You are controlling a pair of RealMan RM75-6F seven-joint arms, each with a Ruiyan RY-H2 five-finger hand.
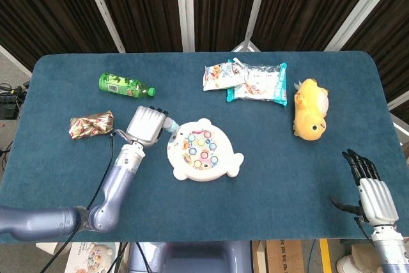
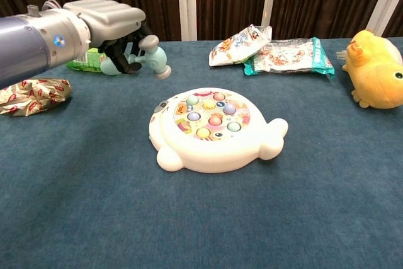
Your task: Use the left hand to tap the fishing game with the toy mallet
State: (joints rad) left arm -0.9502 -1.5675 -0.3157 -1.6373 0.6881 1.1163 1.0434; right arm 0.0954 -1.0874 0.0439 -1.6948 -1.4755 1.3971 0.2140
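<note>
A white fish-shaped fishing game (image 1: 203,151) lies flat near the middle of the blue table (image 1: 64,177), its ring of coloured round buttons facing up and its tail pointing toward the robot's right. Just off its head end, the left hand (image 1: 146,125) has its fingers wrapped around the handle of a pale blue toy mallet (image 2: 146,57), whose grey head juts out toward the game; in the chest view the mallet is held clear above the cloth, beside and above the game's far-left rim rather than over its playing face. The judgement from here: the game lies to the right of and below the mallet head, so the tap calls for a short carry across and then a drop onto the top. The right hand (image 1: 372,191) sits far off at the table's near right edge, fingers extended and holding nothing. Around the scene lie a green bottle (image 1: 125,85), a crumpled foil wrapper (image 1: 90,125), two snack packets (image 1: 246,80) and a yellow plush toy (image 1: 311,109).
</note>
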